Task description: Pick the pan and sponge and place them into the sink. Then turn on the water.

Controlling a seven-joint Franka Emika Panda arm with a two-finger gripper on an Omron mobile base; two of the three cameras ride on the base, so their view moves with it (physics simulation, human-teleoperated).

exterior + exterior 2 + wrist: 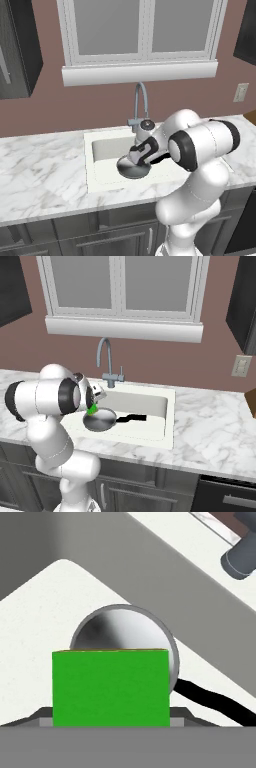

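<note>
Holding small bright green rectangular sponge (110, 687) clenched in my gripper (92, 407), above shiny round metal pan (100, 420) in white sink (168, 421). Sponge light, soft, squashes; grip mid-body.

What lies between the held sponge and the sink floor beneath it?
The pan sits in the sink directly under the sponge that the gripper holds, so a straight drop would land on the pan rather than the bare basin.
</note>
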